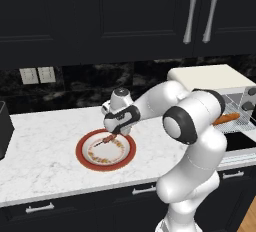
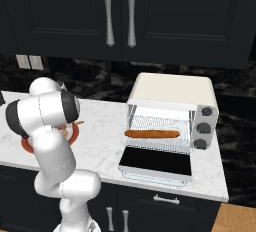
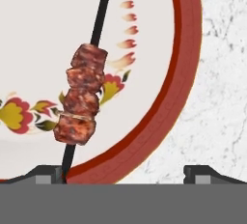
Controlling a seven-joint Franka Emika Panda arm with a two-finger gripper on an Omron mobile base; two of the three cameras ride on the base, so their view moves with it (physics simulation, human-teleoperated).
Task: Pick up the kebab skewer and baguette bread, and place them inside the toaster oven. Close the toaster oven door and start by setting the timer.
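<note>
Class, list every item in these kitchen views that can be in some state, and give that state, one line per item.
toaster oven door: open, folded down flat.
baguette bread: lying on the wire rack inside the toaster oven.
kebab skewer: over the plate; whether lifted or resting cannot be told.
claw: low over the plate, fingers spread, skewer stick beside the left fingertip; a grip cannot be confirmed.
upper cabinet doors: closed.

counter (image 1: 50, 141): white veined marble look, smooth | plate (image 3: 185, 49): glazed ceramic, matt red rim, painted flowers | kebab skewer (image 3: 82, 95): rough browned meat on a dark matt stick | toaster oven (image 2: 172, 93): cream matt shell, wire metal rack | toaster oven door (image 2: 156, 162): dark glass, probably glossy | cabinet handles (image 2: 119, 13): brushed metal
</note>
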